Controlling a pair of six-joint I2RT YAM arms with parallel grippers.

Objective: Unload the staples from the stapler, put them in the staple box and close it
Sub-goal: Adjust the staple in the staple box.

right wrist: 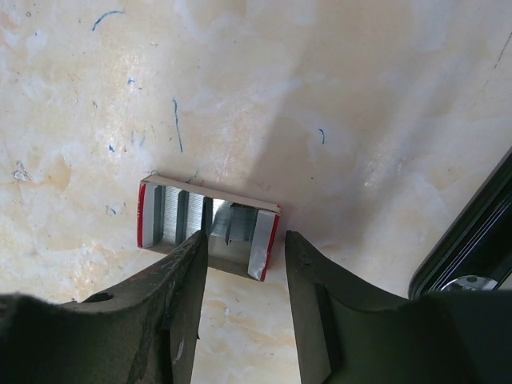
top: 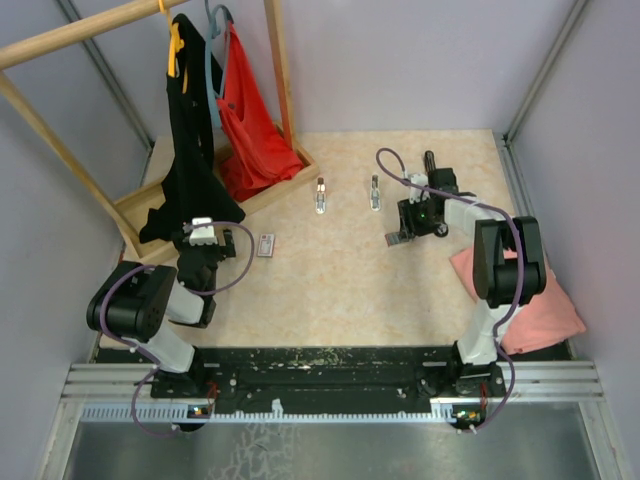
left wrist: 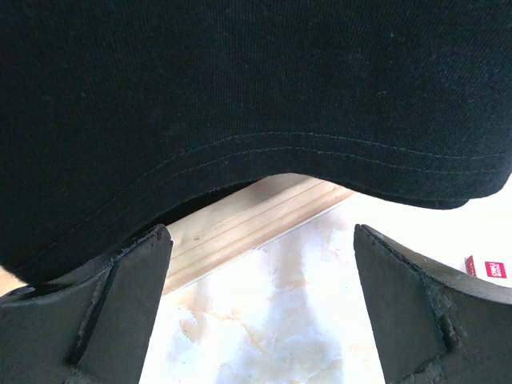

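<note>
The stapler (top: 430, 160) lies on the table (top: 340, 290), on the far side, close behind the right arm. It is off to one side of the right claw (right wrist: 244, 240) and does not touch it. In the right wrist view only its shiny black edge shows, at the right side. The right claw is half open and holds nothing. It hangs low over a little open tray (right wrist: 142, 212) with red ends, and the tray's right end sits between the two fingers. Silver rows of staples (right wrist: 172, 214) lie in the tray. I cannot tell if the fingers touch it. The left claw (left wrist: 262, 232) is wide open and holds nothing, right by the hem of a black shirt (left wrist: 256, 80).
</note>
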